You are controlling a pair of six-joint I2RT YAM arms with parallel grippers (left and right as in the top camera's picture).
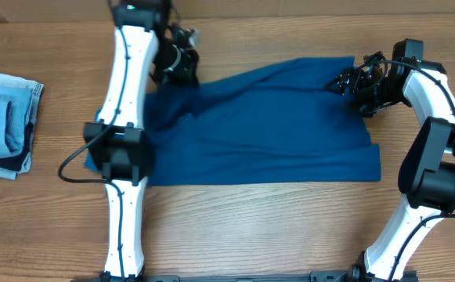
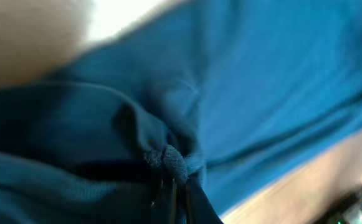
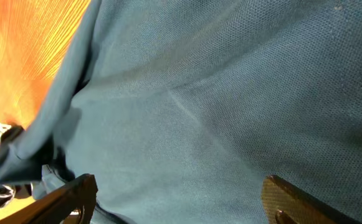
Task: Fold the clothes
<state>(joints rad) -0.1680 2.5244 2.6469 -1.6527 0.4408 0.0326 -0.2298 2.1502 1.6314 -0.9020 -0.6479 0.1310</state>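
The clothes, a deep teal-blue shirt, lie spread over the middle of the wooden table. My left gripper is at the shirt's far left corner. In the left wrist view it is shut on a small bunched ridge of the clothes. My right gripper hovers at the shirt's far right corner. In the right wrist view its fingers stand wide apart, and the right gripper is open just above the flat clothes.
A stack of pale blue denim with a dark edge lies at the table's left side. Bare wooden table shows in front of the shirt, between the two arm bases.
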